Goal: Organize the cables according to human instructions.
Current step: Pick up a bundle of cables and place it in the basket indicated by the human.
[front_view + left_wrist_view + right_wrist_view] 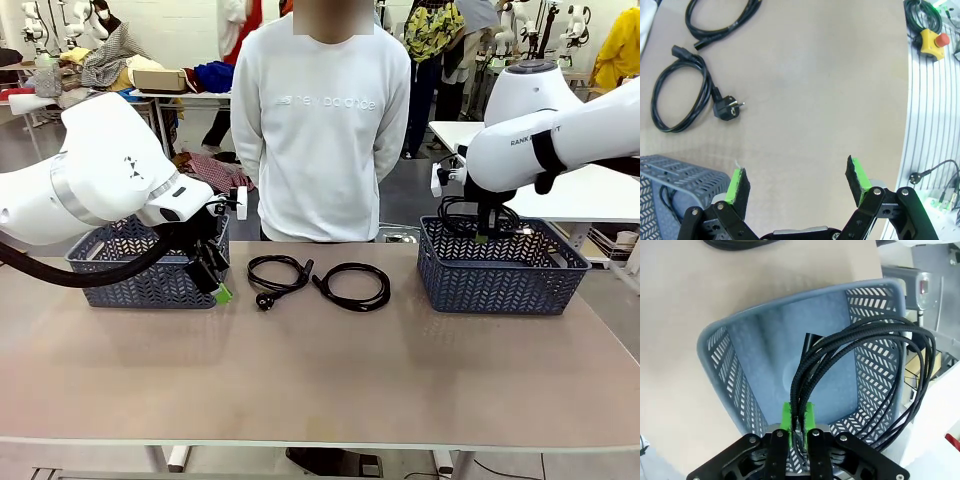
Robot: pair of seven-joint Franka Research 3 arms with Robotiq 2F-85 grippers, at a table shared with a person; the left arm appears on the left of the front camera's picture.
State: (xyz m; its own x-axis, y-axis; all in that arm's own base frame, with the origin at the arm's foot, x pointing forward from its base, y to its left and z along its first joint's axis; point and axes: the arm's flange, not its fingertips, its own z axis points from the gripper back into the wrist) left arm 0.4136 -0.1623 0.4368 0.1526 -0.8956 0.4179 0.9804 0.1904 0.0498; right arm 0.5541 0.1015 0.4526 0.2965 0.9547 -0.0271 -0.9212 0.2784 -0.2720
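Front view: we record the left gripper released beside the left blue-grey perforated plastic basket. A plug-ended black cable coil and a second black cable coil lie on the beige table.

Left wrist view: its jaws gape over bare tabletop.

Right wrist view: the right gripper is clenched on a braided black cable coil above the right blue-grey basket.

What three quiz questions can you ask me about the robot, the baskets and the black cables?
1. True or false: the left gripper is squeezing a cable.
2. How many thin black coiled cables lie on the brown tabletop between the two grey-blue perforated plastic baskets?
3. The right gripper, shut on a braided black cable, hangs over: A) the right basket, B) the left basket, C) bare table.

Key: 1 false, its jaws stand open and empty; 2 two; 3 A.
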